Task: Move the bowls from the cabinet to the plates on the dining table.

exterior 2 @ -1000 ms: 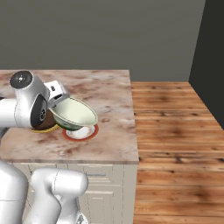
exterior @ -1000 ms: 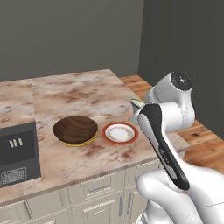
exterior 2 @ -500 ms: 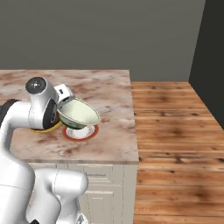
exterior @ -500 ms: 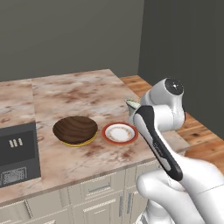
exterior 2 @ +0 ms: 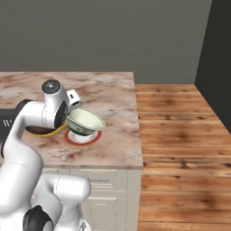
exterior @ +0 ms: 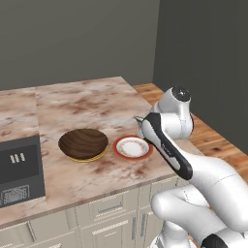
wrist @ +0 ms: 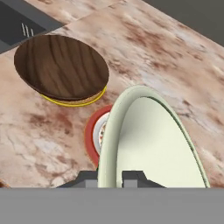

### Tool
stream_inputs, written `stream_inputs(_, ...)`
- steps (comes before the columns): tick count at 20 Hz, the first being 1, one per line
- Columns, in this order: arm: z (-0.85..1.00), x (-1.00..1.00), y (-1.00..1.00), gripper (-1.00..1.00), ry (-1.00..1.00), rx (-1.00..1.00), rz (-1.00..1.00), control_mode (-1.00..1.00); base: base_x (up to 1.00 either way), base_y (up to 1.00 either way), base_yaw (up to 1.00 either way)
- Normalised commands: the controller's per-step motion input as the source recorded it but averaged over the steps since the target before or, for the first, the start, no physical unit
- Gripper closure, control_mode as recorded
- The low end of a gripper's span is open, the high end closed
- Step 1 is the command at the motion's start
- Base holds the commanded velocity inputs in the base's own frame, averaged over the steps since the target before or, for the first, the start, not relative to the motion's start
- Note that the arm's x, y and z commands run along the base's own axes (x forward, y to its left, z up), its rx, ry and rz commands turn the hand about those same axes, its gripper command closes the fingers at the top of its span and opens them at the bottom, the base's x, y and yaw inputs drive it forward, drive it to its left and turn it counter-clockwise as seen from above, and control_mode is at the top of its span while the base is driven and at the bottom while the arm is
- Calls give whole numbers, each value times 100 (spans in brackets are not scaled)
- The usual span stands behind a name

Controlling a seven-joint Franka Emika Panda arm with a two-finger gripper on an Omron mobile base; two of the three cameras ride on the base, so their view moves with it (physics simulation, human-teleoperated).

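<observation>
Above the red-rimmed plate [wrist: 92, 133] we are holding the cream bowl [exterior 2: 84, 121], tilted, its rim pinched between the fingers of the end effector [wrist: 115, 177]. That plate is lying just below and slightly left of the bowl in the hand view. Beside it, the wooden bowl [exterior: 83, 143] is sitting on the yellow-rimmed plate [wrist: 74, 102] on the marbled table [exterior: 92, 101], with wood flooring [exterior 2: 180, 135] beyond.

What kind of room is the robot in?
Most likely a kitchen. There is a marbled stone table with drawer fronts beneath it, a sink set into its left end, and a wooden bowl and a cream bowl over small plates.
</observation>
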Motion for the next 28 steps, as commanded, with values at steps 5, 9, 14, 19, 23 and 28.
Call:
stream_inputs(5,-11,27,0,100,0,-3,0,-100,0,0,0)
stream_inputs(9,-28,28,0,100,0,0,0,-100,0,0,0)
stream_inputs(14,-36,37,0,100,0,0,1,-100,0,0,0)
stream_inputs(19,-32,33,0,100,0,0,1,-100,0,0,0)
stream_inputs(23,-17,11,0,100,0,0,1,-100,0,0,0)
stream_inputs(28,-11,0,0,100,0,-8,0,-100,0,0,0)
